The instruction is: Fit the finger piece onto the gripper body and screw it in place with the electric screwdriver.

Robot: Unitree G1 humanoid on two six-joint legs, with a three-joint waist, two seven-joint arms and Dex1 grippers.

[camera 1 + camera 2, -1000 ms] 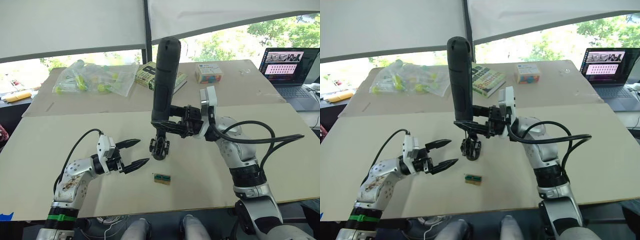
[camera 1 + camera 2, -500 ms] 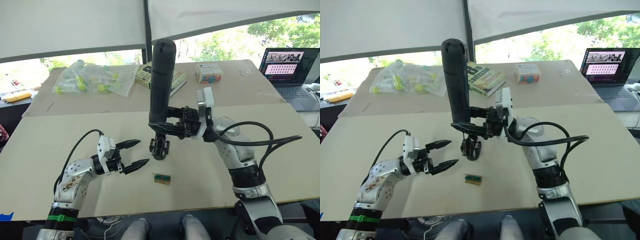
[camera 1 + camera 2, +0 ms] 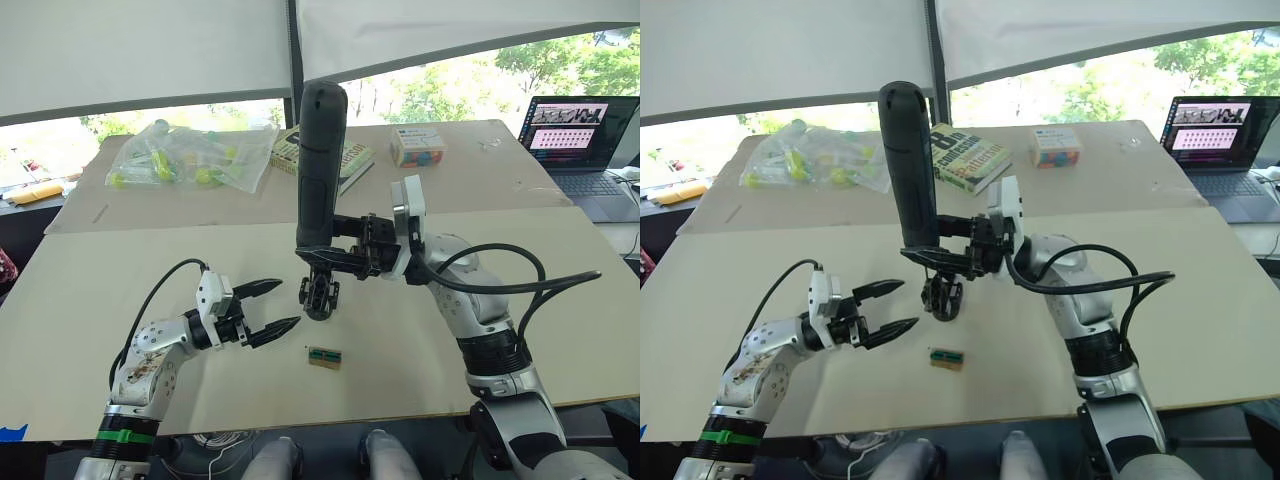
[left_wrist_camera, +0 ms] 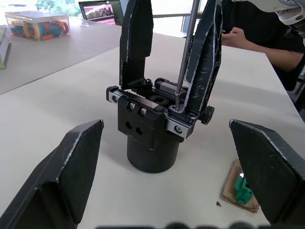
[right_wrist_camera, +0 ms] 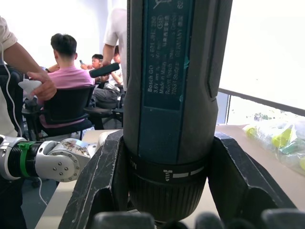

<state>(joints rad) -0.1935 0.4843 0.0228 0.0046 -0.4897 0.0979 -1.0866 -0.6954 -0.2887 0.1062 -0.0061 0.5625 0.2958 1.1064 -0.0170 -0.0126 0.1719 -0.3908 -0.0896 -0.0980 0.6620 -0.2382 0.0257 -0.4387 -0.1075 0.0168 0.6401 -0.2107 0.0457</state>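
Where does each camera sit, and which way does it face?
Left and right eye views: on the head, looking forward and down at the table; both arms show, the right gripper holding the electric screwdriver over the gripper body.
Left wrist view: along the open left gripper at the gripper body, the bit on it.
Right wrist view: along its fingers, clamped on the screwdriver.
Shared: the wrist views share the screwdriver.

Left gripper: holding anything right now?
No. The left gripper is open and empty, its fingers spread either side of the gripper body without touching it.
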